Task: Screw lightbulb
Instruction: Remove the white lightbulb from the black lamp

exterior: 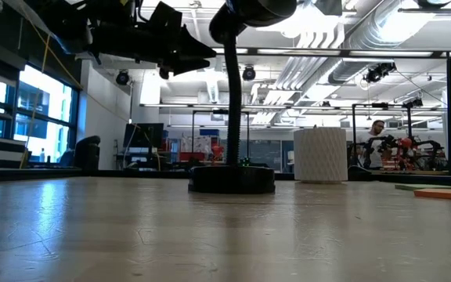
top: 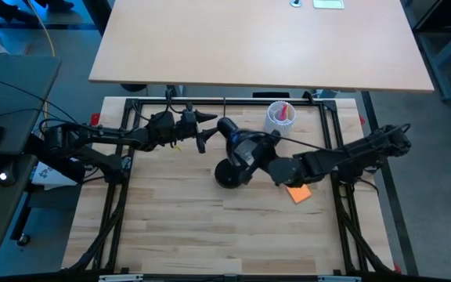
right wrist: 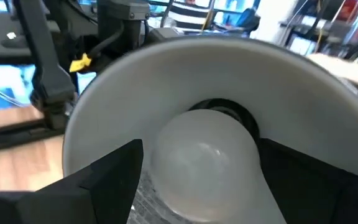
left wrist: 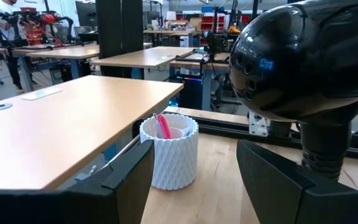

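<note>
Right gripper (right wrist: 197,180): mine, spread wide, one dark finger on each side of the small white rounded lightbulb (right wrist: 204,165); whether the pads actually press on the glass I cannot tell.
Lightbulb: between my right fingers, its base end pointing into the white inner bowl of the lamp shade (right wrist: 185,81), right at the dark socket ring in the bowl's centre; the smooth rounded glass shows toward my wrist.
Right arm (top: 366,149): comes in from the right side of the table to the lamp head near the middle.
Left gripper (left wrist: 194,174): mine, fingers well apart with nothing between them; it hangs in the air just beside the glossy black domed back of the lamp head (left wrist: 303,56), not touching it.
Left arm (top: 108,137): stretches in from the left side, ending beside the lamp.
Black desk lamp (top: 237,153): round flat base (exterior: 232,180) on the pale wooden table top (top: 194,227), thin curved neck (exterior: 229,94) rising from it to the head above.
White ribbed cylindrical cup (left wrist: 169,152): upright on the table beyond the lamp, near the far edge, with a red item (left wrist: 163,126) standing inside it.
Orange flat piece (top: 297,193): lies on the table under my right arm, near the lamp base.
Second table (top: 257,39): light wood, beyond the black frame.
Person (exterior: 377,139): far off in the room behind.
</note>
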Tool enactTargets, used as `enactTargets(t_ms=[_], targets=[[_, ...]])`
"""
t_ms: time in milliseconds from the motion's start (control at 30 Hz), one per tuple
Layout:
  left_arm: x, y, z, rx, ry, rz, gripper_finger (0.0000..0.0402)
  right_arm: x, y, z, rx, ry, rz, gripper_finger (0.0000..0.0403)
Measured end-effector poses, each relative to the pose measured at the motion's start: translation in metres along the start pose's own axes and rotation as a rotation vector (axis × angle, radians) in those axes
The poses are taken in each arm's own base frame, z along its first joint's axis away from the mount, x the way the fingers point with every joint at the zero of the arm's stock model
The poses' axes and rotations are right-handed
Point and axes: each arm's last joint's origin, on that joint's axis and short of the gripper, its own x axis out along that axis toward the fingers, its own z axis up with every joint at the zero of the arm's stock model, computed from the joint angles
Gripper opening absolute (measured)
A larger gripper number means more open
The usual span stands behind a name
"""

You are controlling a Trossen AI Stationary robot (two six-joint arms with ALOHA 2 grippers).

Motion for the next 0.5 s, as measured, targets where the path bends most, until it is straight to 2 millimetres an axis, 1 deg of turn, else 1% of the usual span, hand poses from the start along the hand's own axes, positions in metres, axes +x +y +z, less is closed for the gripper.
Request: enactTargets(t_ms=[167, 300, 400, 500], targets=[[0.0, 0.0, 0.0, 0.0, 0.0, 0.0, 0.0224, 0.0059, -0.0043, 0.0003, 0.026, 0.006, -0.005, 0.0314], [0.0, 0.0001, 0.0, 0.0, 0.0, 0.001, 0.0224, 0.0074, -0.0057, 0.0004, -0.012, 0.007, -0.011, 0.0309], [0.0, 0.0001, -0.0001, 0.0, 0.001, 0.001, 0.0224, 0.0073, -0.0061, 0.0002, -0.073, 0.008, -0.025, 0.029], [0.0, 0.0001, 0.0, 0.0, 0.0, 0.001, 0.0224, 0.0073, -0.0065, 0.0001, -0.179, 0.009, -0.039, 0.0264]])
